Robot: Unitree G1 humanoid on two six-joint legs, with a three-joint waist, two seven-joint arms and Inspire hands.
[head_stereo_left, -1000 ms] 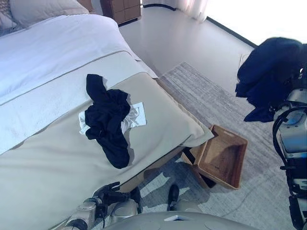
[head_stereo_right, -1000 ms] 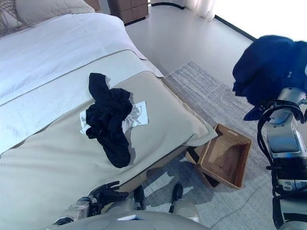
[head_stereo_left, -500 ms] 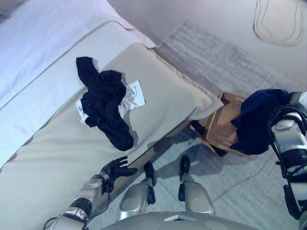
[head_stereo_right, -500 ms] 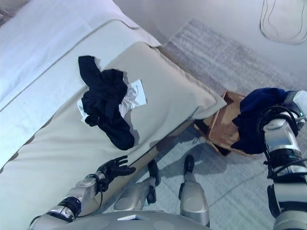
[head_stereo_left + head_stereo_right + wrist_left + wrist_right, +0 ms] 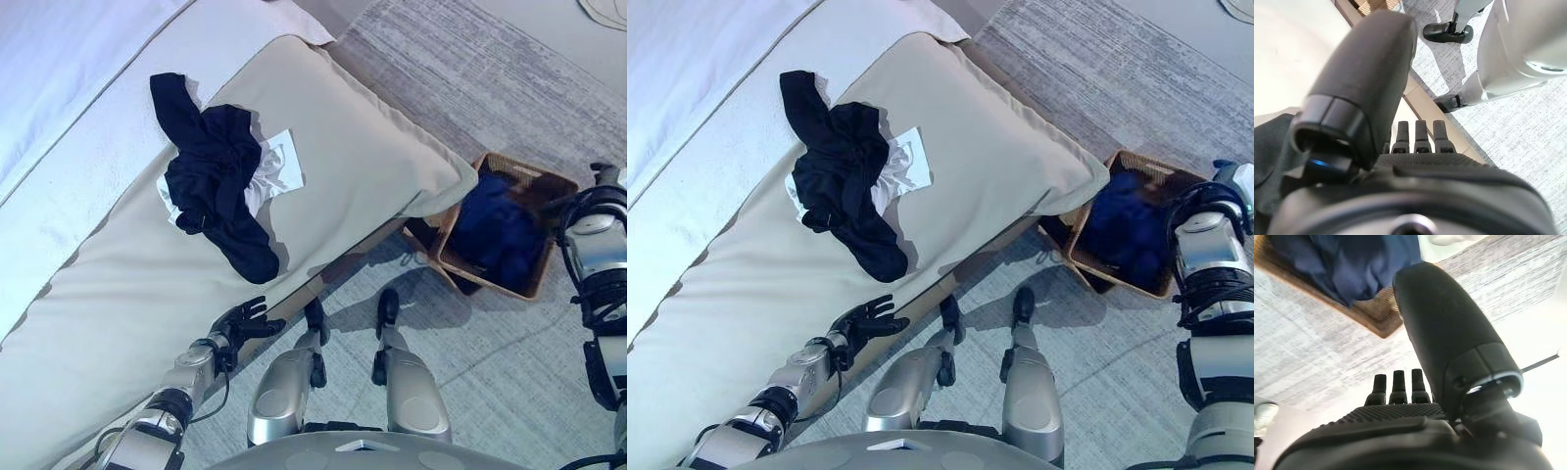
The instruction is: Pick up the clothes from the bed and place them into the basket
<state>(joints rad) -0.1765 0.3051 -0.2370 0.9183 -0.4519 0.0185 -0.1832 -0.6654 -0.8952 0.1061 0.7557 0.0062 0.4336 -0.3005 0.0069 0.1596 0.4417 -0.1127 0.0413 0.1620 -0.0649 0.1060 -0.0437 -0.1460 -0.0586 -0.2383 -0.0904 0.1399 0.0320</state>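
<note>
A pile of black clothes (image 5: 216, 181) lies on the bed (image 5: 372, 166), with a white garment (image 5: 277, 168) partly under it. On the rug by the bed's corner stands the brown wicker basket (image 5: 524, 168), and a dark blue garment (image 5: 495, 230) lies inside it. My right hand (image 5: 1415, 431) hangs open just beyond the basket's right rim, holding nothing; its wrist view shows the blue garment (image 5: 1352, 264) in the basket past straight fingers. My left hand (image 5: 243, 320) is open at the bed's near edge, below the black pile and apart from it.
A grey rug (image 5: 490, 88) covers the floor around the basket. The bed's beige cover overhangs the corner close to the basket's left rim. White bedding (image 5: 59, 88) lies further up the bed.
The view has tilted downward. My right arm came down with the blue garment, which now lies in the basket, out of the hand. My left hand stays by the bed's edge.
</note>
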